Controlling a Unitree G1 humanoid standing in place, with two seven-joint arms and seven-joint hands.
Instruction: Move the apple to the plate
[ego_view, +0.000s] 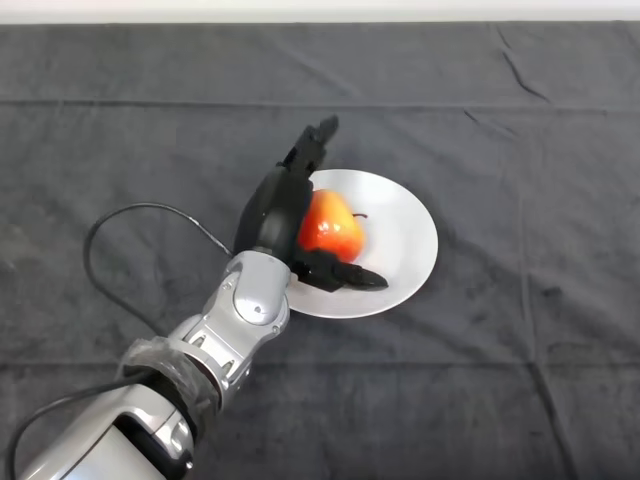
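Note:
A red and orange apple (329, 226) lies on a white plate (405, 235) near the middle of the dark cloth. My left hand (275, 208) is over the plate's left rim, right beside the apple. Its fingers (312, 145) reach straight past the apple's far side and its thumb (350, 275) lies stretched along the near side. The hand is open around the apple, not curled on it. The apple's left side is hidden behind the hand.
The table is covered by a dark grey cloth (520, 360) with a few creases. My silver-grey left arm (215, 340) comes in from the lower left.

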